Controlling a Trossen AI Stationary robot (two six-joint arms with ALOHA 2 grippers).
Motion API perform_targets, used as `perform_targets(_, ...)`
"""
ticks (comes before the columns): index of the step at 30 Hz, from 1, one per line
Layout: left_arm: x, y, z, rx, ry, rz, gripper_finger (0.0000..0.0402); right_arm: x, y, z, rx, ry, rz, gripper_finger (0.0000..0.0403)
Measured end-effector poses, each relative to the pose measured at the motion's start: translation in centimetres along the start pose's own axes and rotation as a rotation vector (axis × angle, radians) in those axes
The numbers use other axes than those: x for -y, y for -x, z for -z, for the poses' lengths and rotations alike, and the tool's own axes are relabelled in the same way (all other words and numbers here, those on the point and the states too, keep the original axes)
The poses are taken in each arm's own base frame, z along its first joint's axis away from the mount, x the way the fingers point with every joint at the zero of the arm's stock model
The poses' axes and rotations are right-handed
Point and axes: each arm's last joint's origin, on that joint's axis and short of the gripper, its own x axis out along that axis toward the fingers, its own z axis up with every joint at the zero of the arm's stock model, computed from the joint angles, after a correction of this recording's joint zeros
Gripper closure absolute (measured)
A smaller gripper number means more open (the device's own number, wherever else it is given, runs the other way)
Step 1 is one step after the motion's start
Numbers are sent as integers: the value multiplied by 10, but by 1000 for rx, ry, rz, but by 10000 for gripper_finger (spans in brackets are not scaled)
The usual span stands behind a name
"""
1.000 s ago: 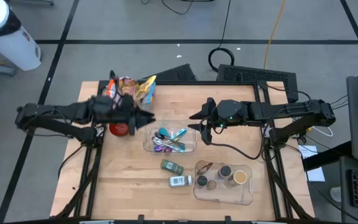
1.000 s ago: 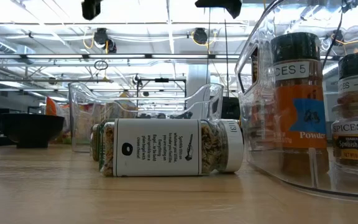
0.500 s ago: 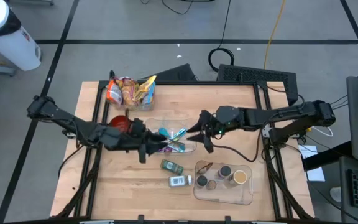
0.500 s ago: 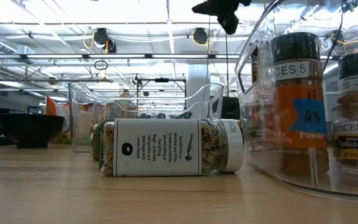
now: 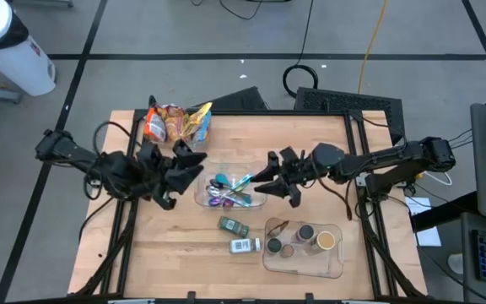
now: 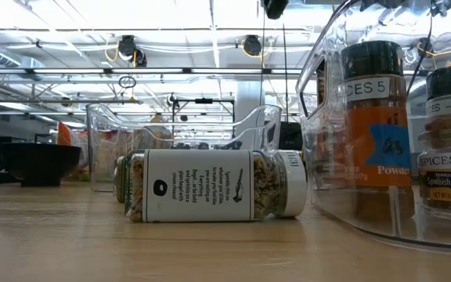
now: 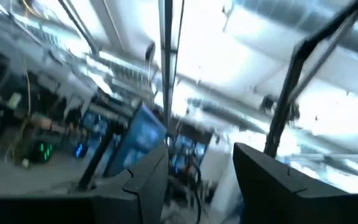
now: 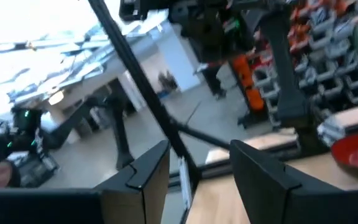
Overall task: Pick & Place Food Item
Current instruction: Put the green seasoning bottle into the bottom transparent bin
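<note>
On either side of the clear utensil bin [image 5: 230, 191] mid-table, both arms are hovering — the left gripper [image 5: 194, 165] just beside its left edge, the right gripper [image 5: 267, 181] at its right edge. Both sets of fingers stand apart with daylight between them in the wrist views, and neither one is carrying anything.

Biggest risk from here, as a guess: the two grippers point at each other across that bin, so if both drop in at once they could bump, or one could knock the bin sideways. Both wrist cameras are tilted up into the room rather than down at the table, so lining up on a target looks tricky too.

As for the food, which item is meant isn't obvious. The snack bags [image 5: 178, 123] sit at the back left of the table, well apart from both grippers. Two spice jars [image 5: 238, 236] lie on their sides between the bin and the front tray — round jars, so a sloppy nudge could roll them.

Containers: the utensil bin holds colourful spoons and forks. The clear tray [image 5: 304, 257] at the front right holds upright spice jars, four by the look of it. A red bowl [image 8: 356, 151] shows in the right wrist view; what's in it can't be made out.
</note>
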Motion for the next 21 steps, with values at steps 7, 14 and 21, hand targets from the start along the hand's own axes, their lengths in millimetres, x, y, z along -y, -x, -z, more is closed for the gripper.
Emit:
perform_targets(7, -12, -6, -14, 108, 34, 84, 215, -11, -6, -12, 102, 29, 72, 243)
perform_targets(14, 7, -11, -25, -217, -273, 160, 215, -33, -19, -37, 104, 116, 198, 243)
perform_targets(21, 24, -12, -40, -679, -577, 188, 215, -58, -25, -44, 90, 132, 291, 243)
